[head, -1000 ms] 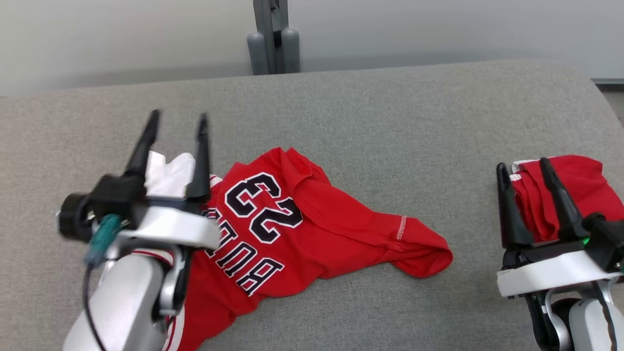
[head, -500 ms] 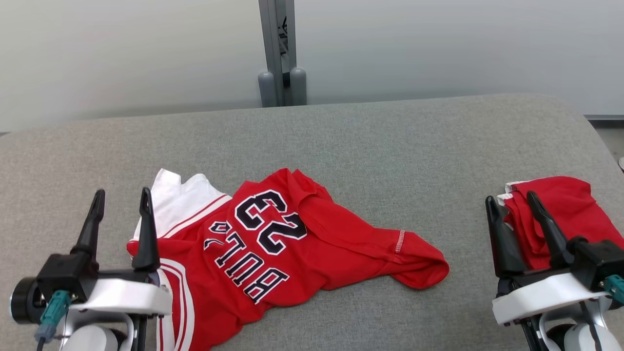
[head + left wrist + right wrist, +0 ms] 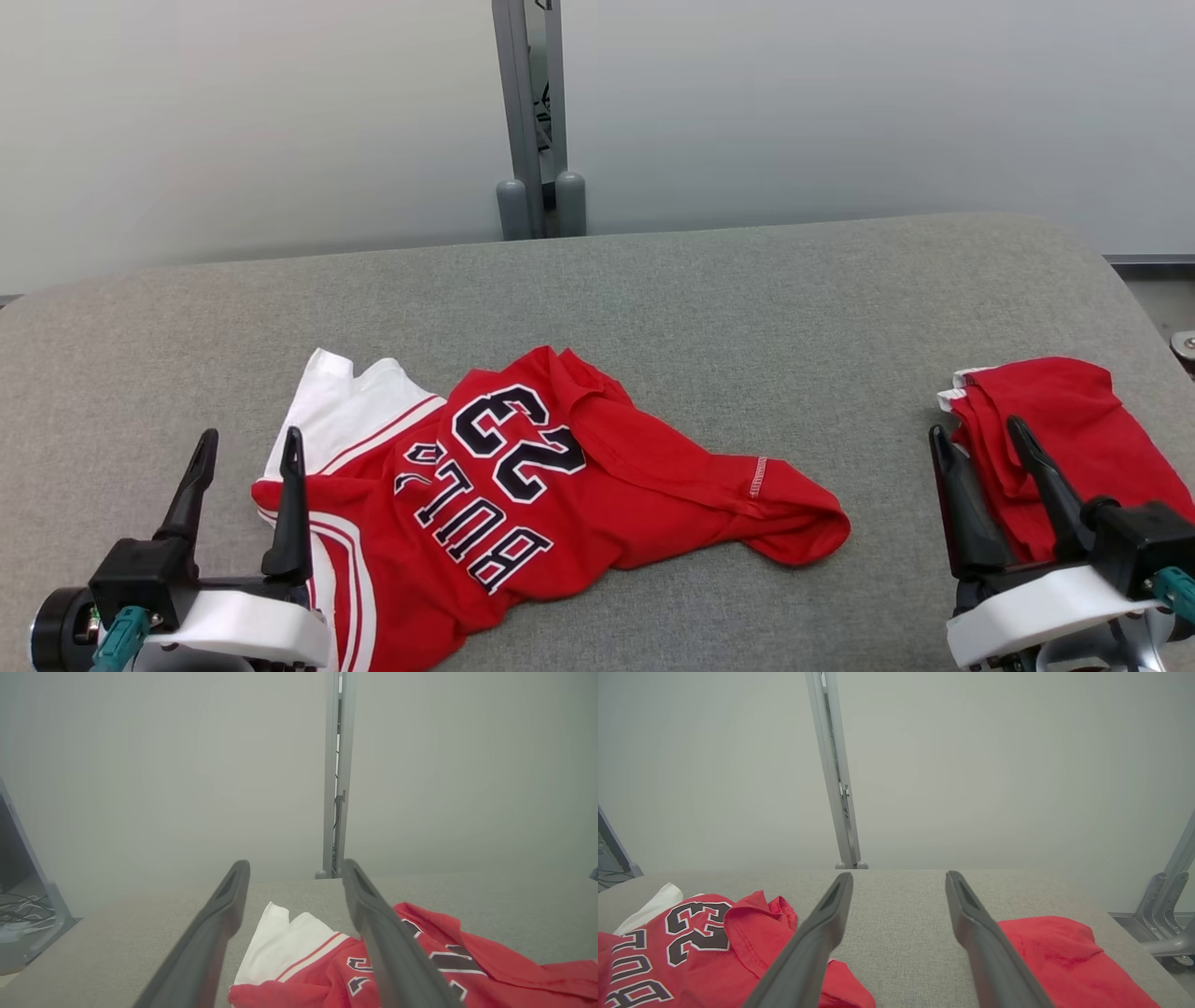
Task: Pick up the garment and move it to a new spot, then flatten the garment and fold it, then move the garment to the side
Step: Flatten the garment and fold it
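L tool [image 3: 250,435] released, empty, pointing fwd beside jersey [image 3: 560,485], R tool [image 3: 975,427] released, empty, pointing fwd

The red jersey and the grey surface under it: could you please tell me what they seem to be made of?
Red jersey: looks like a soft matte knit, perhaps cotton or polyester; it creases and slumps, with white stitching along a hem.
Grey surface: seems a matte woven upholstery fabric, with fine speckled grain and rounded edges.
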Motion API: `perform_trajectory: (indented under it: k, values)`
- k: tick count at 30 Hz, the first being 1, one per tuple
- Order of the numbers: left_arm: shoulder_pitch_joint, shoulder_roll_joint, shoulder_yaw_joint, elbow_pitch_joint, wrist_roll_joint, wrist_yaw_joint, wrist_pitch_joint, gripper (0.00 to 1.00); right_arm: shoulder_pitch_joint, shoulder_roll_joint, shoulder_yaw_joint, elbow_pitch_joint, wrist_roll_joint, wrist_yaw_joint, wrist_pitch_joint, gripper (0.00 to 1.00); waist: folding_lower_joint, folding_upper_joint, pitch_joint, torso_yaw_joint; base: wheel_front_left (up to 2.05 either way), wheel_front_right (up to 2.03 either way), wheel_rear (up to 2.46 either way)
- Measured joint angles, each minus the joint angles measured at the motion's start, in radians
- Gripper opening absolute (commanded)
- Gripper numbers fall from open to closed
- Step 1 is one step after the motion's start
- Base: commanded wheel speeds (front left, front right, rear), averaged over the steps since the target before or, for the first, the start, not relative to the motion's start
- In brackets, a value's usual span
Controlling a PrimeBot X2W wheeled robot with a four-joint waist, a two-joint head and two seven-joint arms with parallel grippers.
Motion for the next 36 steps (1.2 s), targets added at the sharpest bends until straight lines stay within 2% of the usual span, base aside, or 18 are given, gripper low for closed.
perform_trajectory:
  k: [32,36]
  values:
    - [0.008,0.016,-0.030,-0.005,-0.009,0.011,0.045,1.00,0.000,0.000,0.002,-0.005,0.009,0.000,0.001,1.00,0.0000,0.0000,-0.007,-0.006,0.00,0.00,0.00]
    - [0.006,0.015,-0.037,-0.008,-0.008,0.012,0.049,1.00,-0.002,0.000,0.032,0.002,-0.004,0.000,0.009,1.00,0.0000,0.0000,-0.006,0.005,0.00,0.00,0.00]
